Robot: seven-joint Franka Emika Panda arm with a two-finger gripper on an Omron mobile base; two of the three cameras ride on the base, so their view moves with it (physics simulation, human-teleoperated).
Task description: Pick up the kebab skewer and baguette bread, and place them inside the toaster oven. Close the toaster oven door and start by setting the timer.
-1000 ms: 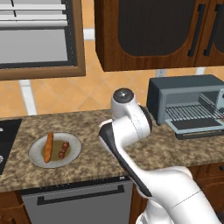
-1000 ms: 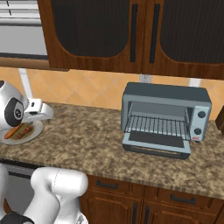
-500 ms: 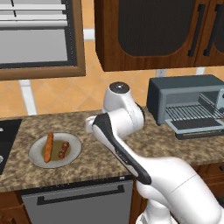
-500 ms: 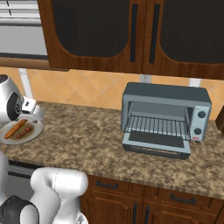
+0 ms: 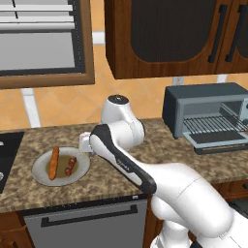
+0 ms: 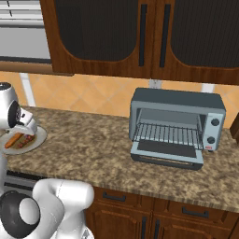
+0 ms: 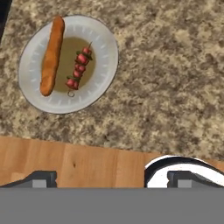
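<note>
Kebab skewer (image 7: 78,69) beside baguette bread (image 7: 52,54)

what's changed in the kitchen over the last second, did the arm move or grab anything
The white arm swung left, carrying its open gripper from mid-counter to the edge of the white round plate. It took hold of nothing. The long orange-brown baguette and the short red-chunk kebab skewer lie side by side on the plate as before, and the dark blue-grey toaster oven stays open.
</note>
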